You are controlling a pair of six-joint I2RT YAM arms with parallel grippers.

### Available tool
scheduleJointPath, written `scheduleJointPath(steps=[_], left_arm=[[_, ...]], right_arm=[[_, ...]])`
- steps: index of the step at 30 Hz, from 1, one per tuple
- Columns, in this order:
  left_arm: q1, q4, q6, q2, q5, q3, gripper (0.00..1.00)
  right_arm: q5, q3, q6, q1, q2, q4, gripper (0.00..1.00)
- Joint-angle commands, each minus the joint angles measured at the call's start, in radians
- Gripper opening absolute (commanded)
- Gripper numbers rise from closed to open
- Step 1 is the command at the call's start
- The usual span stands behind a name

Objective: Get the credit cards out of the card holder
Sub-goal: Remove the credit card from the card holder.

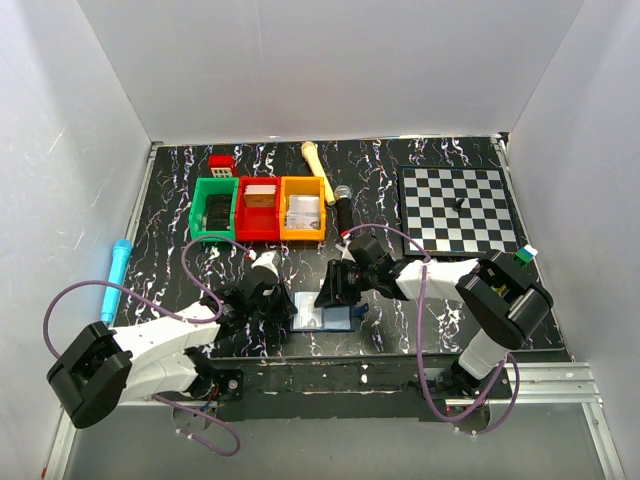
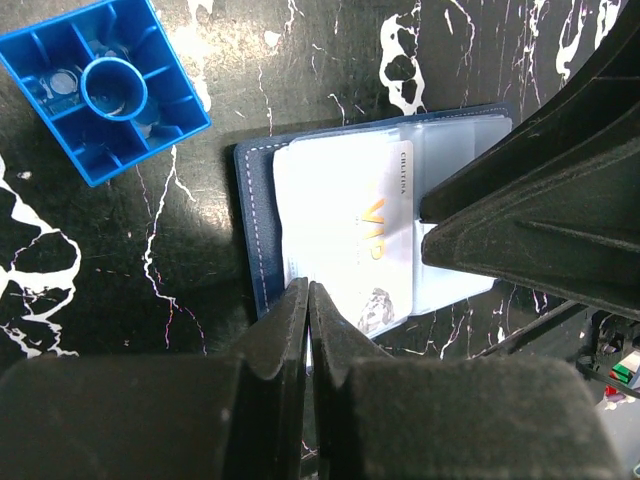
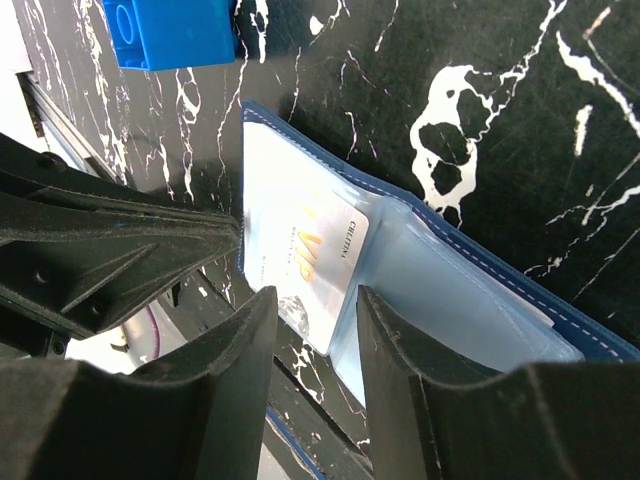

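Lying open on table (image 2: 300, 60), card holder (image 2: 262, 230) is showing a thin, prob. stiff, slick card (image 2: 340, 230); take its exposed edge. L gripper (image 2: 308, 300) is pressing shut there, R gripper (image 3: 315, 330) is hanging spread.

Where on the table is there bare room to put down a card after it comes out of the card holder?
Bare marble lies between the light-blue marker and the green bin, and at the back between the microphone and the chessboard. Around the card holder it is crowded: the left fingers, the right fingers and the blue brick sit close.
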Motion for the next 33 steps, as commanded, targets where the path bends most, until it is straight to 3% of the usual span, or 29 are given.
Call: scheduleJointPath(steps=[1, 33], left_arm=[[0.007, 0.039, 0.008, 0.015, 0.005, -0.008, 0.0], [0.006, 0.113, -0.005, 0.1, 0.069, -0.045, 0.0]], right_arm=[[0.001, -0.017, 0.011, 0.0, 0.014, 0.045, 0.46], [-0.105, -0.022, 0.056, 0.0, 0.057, 0.171, 0.35]])
